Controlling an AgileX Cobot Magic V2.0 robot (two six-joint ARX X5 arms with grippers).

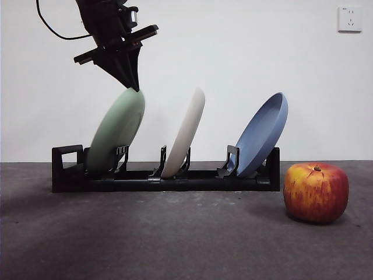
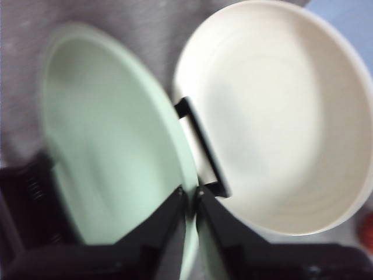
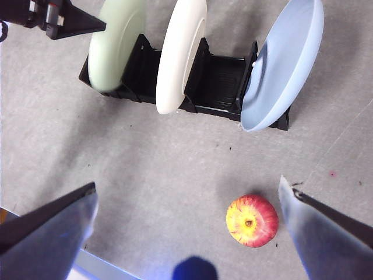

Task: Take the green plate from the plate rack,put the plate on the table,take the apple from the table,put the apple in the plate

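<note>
**Left jaws pinched on the green plate's rim, plate not yet out of the rack**

The left gripper (image 1: 135,86) has its jaws closed on the top rim of the green plate (image 1: 115,132), which leans in the end slot of the plate rack (image 1: 67,175) beside the loop handle. The left wrist view shows the rim caught between the two jaw tips, with the white plate (image 2: 274,111) just beside it. The right gripper (image 3: 186,204) hangs high above the surface (image 1: 175,233) with its jaws spread wide and holding nothing; the apple (image 1: 316,192) sits on the surface beyond the blue plate (image 1: 263,135) at the rack's far end.

The grip looks thin: only the jaw tips hold a smooth rim, so the plate could swing or slip once lifted. Its lower edge sits between prongs, and a pull off the slot's line may drag the rack or knock the white plate. The apple is round and may roll if nudged.
</note>
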